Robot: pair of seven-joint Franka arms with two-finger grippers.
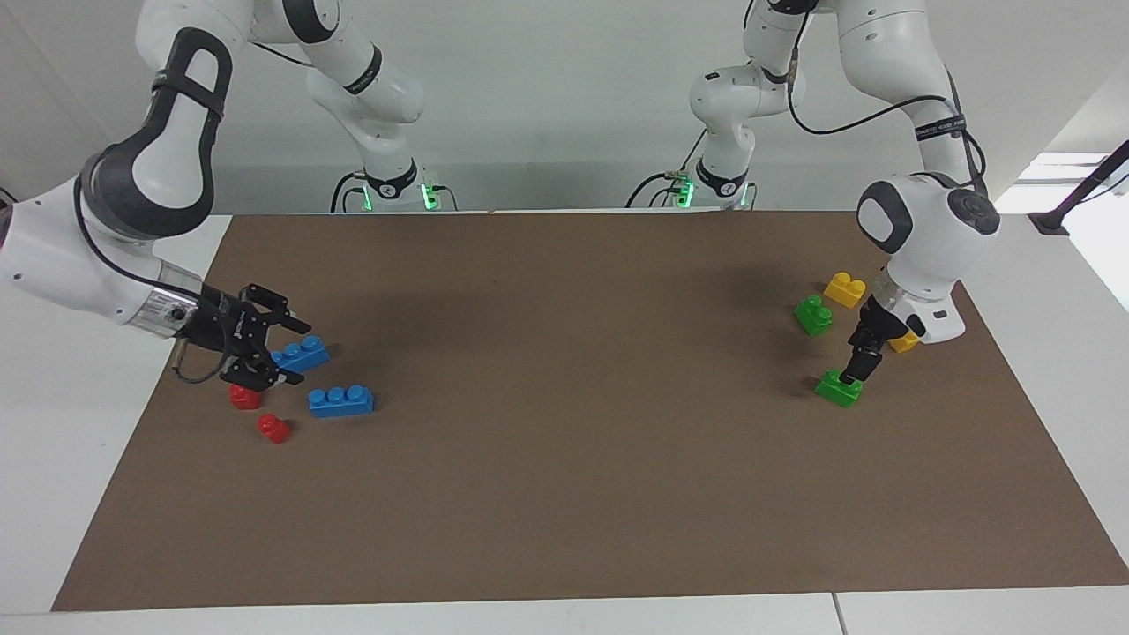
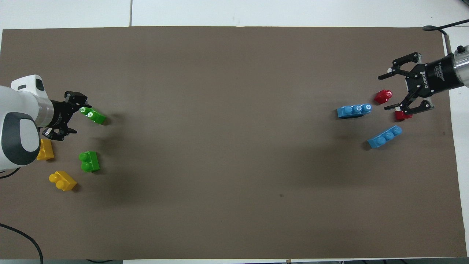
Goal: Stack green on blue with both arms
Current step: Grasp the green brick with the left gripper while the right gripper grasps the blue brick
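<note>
One green brick (image 1: 838,388) (image 2: 94,116) lies at the left arm's end of the table. My left gripper (image 1: 854,375) (image 2: 75,117) is open and points down, low over the end of this brick; I cannot tell whether it touches. A second green brick (image 1: 813,315) (image 2: 89,161) lies nearer to the robots. Two blue bricks lie at the right arm's end, one (image 1: 300,354) (image 2: 384,136) nearer to the robots than the other (image 1: 341,401) (image 2: 353,110). My right gripper (image 1: 300,353) (image 2: 385,91) is open and empty, raised beside the nearer blue brick.
Two red bricks (image 1: 244,396) (image 1: 274,429) lie under and beside the right gripper. Two yellow bricks (image 1: 845,288) (image 1: 904,342) lie by the left gripper, one partly hidden by the arm. A brown mat (image 1: 564,459) covers the table.
</note>
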